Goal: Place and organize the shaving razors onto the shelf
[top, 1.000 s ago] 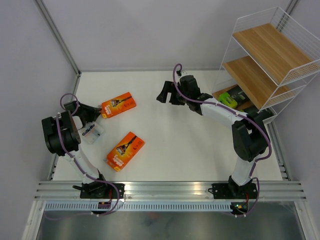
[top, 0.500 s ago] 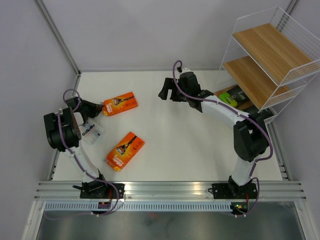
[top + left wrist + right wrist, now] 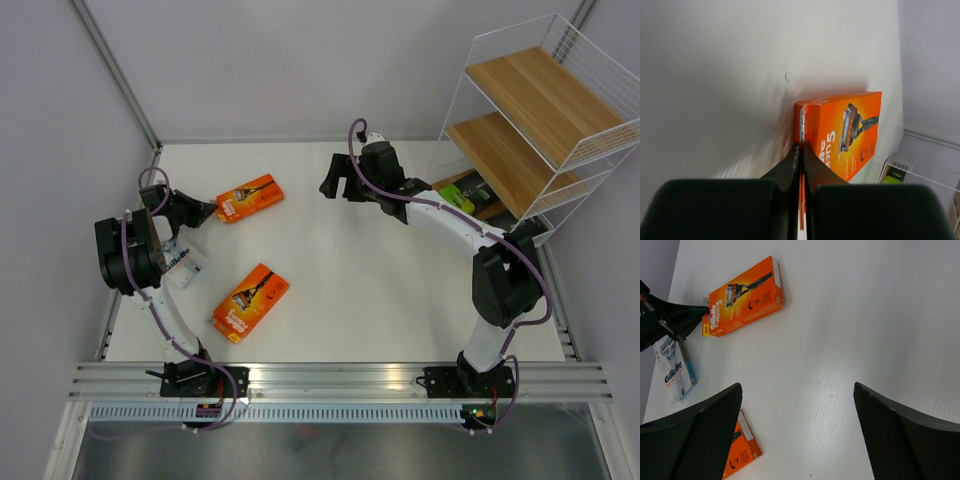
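Three packs are off the shelf in the top view: far orange pack, near orange pack and Gillette pack, all on the left half of the table. A black-and-lime pack sits on the bottom tier, half hidden under the middle board, so the count there cannot be told. The upper two boards are bare. The left gripper is at the left end of the far orange pack. The right gripper is mid-table, well apart from every pack.

Left wrist: fingers pressed together on the thin hang tab of the far orange pack. Lifted or dragging, cannot tell.

Right wrist: fingers spread wide, nothing between them. Far orange pack, Gillette pack and a corner of the near orange pack all show on the table.

Judgement: under halfway. Three packs remain to place, then tidying.
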Controlling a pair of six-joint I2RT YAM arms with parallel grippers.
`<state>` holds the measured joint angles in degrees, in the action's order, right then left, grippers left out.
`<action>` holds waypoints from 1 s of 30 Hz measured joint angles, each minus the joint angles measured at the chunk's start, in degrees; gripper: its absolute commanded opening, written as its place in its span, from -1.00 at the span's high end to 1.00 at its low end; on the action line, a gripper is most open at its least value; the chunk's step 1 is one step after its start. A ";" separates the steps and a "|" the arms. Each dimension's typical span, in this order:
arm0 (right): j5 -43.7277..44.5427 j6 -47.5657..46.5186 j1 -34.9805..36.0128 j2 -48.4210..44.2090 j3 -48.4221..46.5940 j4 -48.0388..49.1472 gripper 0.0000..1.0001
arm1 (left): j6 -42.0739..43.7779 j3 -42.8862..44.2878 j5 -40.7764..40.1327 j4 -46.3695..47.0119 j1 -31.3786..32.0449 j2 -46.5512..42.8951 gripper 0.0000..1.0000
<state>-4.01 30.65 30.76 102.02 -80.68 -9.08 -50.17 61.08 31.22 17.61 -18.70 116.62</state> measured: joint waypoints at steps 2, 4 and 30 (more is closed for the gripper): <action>-0.22 0.52 0.00 -0.46 0.39 0.44 -0.96 | 0.90 0.02 0.44 -0.98 0.35 -0.35 0.95; -0.61 1.44 0.00 -1.20 1.64 1.11 -0.96 | 1.73 -0.33 0.72 -2.60 0.92 -1.55 0.95; -2.32 49.33 7.02 -8.41 36.54 35.10 -0.96 | -18.21 -21.27 -17.62 -5.44 28.37 -34.56 0.95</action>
<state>-6.33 79.99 37.78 93.60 -44.14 26.02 -68.38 39.81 13.61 12.16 9.67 82.06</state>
